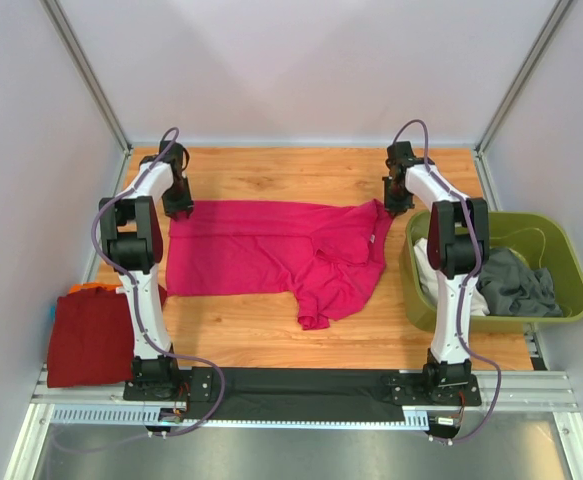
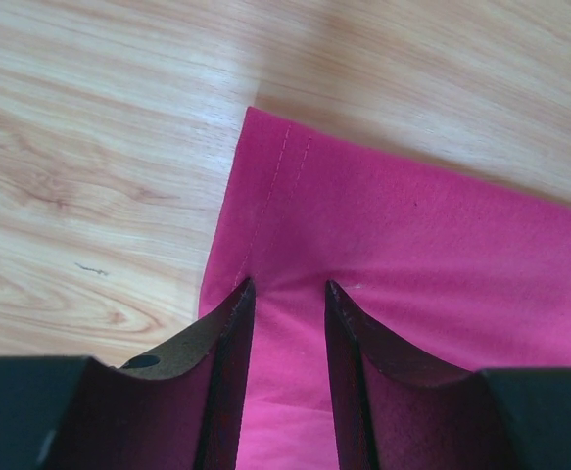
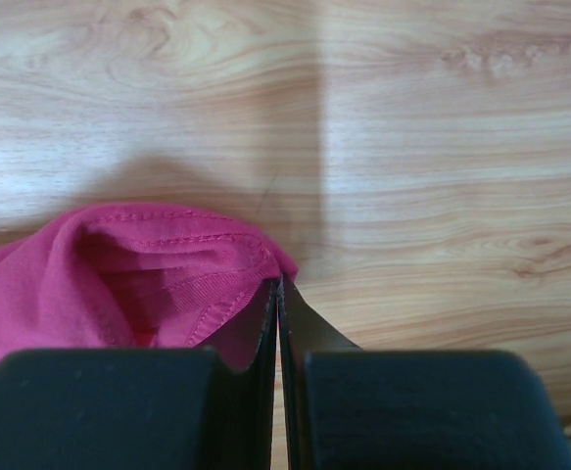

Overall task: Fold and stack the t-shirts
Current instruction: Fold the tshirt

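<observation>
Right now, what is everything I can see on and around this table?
pink t-shirt: one, bright magenta, spread across the middle of the table, rumpled on its right side
red t-shirt: one, dark red, folded at the near left corner
orange thing: one, only an edge shows behind the red t-shirt; cannot tell what it is
bin: one, olive green, at the table's right
grey shirt: one, bunched in the bin
white cloth: one, in the bin's left side
table: one, light wood
left gripper: black, partly open at the pink t-shirt's far left corner
right gripper: black, shut, pinching the pink t-shirt's far right edge
</observation>
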{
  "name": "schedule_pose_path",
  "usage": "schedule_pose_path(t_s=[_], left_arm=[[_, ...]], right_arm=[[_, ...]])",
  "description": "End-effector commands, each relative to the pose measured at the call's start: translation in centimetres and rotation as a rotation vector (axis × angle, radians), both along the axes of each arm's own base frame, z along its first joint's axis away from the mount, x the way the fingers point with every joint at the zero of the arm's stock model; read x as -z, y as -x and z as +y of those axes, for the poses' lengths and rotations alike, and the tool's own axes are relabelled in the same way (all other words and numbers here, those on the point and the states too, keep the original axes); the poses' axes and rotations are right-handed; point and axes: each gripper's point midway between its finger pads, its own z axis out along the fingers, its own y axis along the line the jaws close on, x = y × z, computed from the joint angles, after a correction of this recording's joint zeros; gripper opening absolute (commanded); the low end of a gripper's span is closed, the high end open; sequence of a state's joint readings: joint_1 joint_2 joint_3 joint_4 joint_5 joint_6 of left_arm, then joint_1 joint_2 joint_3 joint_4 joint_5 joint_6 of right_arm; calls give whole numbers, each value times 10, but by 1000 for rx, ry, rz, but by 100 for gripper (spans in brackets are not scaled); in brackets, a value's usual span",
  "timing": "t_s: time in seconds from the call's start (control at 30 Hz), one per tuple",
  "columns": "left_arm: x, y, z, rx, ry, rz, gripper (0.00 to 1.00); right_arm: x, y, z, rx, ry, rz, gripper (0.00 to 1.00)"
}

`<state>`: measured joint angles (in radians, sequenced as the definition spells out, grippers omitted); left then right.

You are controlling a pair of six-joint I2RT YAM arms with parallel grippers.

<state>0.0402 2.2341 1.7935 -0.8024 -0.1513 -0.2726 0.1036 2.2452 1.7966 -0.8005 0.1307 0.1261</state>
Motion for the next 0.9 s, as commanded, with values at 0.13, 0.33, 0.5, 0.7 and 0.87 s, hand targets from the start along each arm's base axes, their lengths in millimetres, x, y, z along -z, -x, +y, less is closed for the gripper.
schedule_pose_path(t_s=[0.13, 0.33, 0.5, 0.7, 0.87], left_arm=[[12, 9, 22, -41, -56, 63, 42], [9, -8, 21, -1, -51, 12, 42], [13, -16, 27, -2, -78, 25, 42], [8, -19, 21, 10, -38, 7, 42], [6, -23, 22, 31, -45, -6, 43]], right_arm=[[20, 23, -28, 30, 87, 97, 0], [13, 1, -15, 11, 28, 50, 0], [14, -19, -17, -13, 48, 27, 0], [13, -25, -14, -4, 32, 16, 1], [4, -45, -13, -20, 35, -27, 0]])
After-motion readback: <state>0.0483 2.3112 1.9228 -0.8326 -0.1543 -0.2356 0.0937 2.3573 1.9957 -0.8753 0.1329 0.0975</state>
